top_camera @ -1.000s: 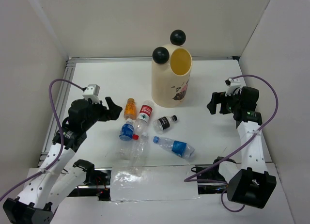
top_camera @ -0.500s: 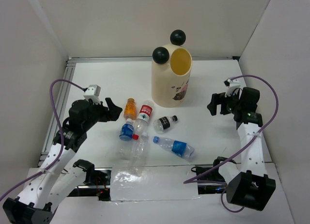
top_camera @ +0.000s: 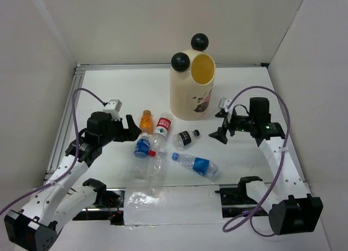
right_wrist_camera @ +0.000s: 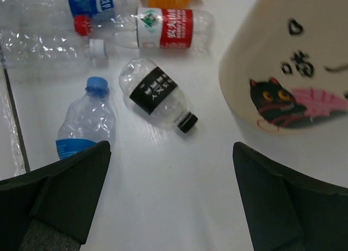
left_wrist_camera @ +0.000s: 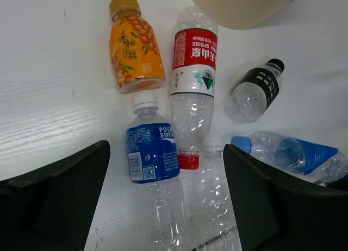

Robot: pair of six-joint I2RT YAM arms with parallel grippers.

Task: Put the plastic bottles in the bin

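Note:
Several plastic bottles lie in a cluster in front of the bin (top_camera: 193,91): an amber-orange one (top_camera: 145,121), a red-labelled one (top_camera: 161,129), a blue-labelled one (top_camera: 142,146), a black-labelled one (top_camera: 185,137), a blue-capped one (top_camera: 196,164) and a clear white-capped one (top_camera: 155,170). My left gripper (top_camera: 133,129) hovers open just left of the cluster; in its wrist view the left gripper (left_wrist_camera: 166,172) straddles the blue-labelled bottle (left_wrist_camera: 152,153) and the clear bottle (left_wrist_camera: 215,191) from above. My right gripper (top_camera: 222,130) is open, just right of the black-labelled bottle (right_wrist_camera: 157,96), holding nothing.
White walls enclose the table on three sides. A clear plastic sheet (top_camera: 163,205) lies at the near edge between the arm bases. The bin's cat print (right_wrist_camera: 272,101) faces the right wrist camera, close on its right.
Both arms have moved in toward the bottles: the left gripper lowered a little beside the cluster, and the right gripper swung left and down toward the black-labelled bottle. No bottle has moved.

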